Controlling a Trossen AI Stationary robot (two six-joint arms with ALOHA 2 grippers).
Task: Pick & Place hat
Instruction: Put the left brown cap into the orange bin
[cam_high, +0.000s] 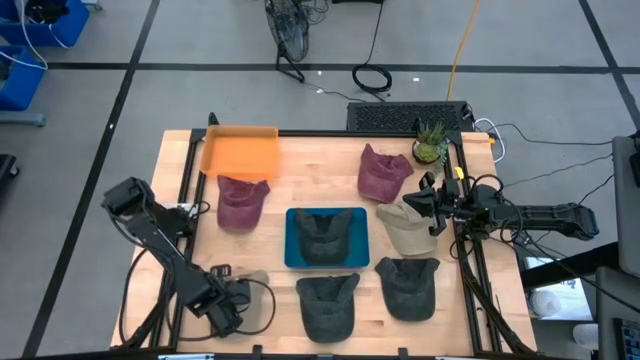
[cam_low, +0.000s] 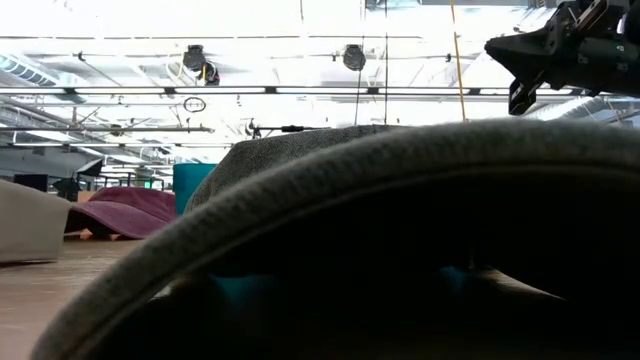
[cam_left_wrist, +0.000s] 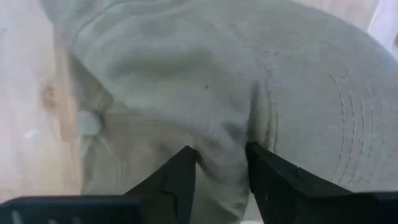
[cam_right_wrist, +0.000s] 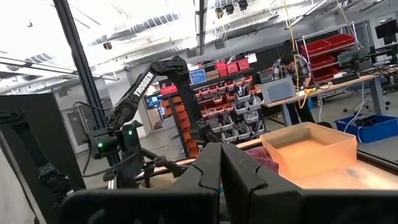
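Note:
A khaki hat (cam_left_wrist: 205, 87) lies at the table's near left corner (cam_high: 250, 283) and fills the left wrist view. My left gripper (cam_left_wrist: 222, 168) is down on it, closing on its cloth. My right gripper (cam_high: 433, 210) hovers off the table by the right edge of a beige hat (cam_high: 402, 228). Its fingers (cam_right_wrist: 221, 168) are shut on nothing and point level toward the table's left. The low view shows it raised at upper right (cam_low: 530, 60). An orange bin (cam_high: 240, 152) stands at the far left. My left gripper is closing its two fingers around a fold of the khaki hat's crown cloth (cam_left_wrist: 224, 146), close to where the stitched brim (cam_left_wrist: 336, 124) begins. The fingers come from above. The hat lies on the table; how many layers are between the fingers cannot be told.
A teal tray (cam_high: 292, 250) in the middle holds a dark grey hat (cam_high: 325, 235). Two maroon hats (cam_high: 242, 200) (cam_high: 382, 172) lie farther back, and two dark grey hats (cam_high: 328, 303) (cam_high: 408, 287) lie near the front edge. A potted plant (cam_high: 430, 145) stands at the far right corner.

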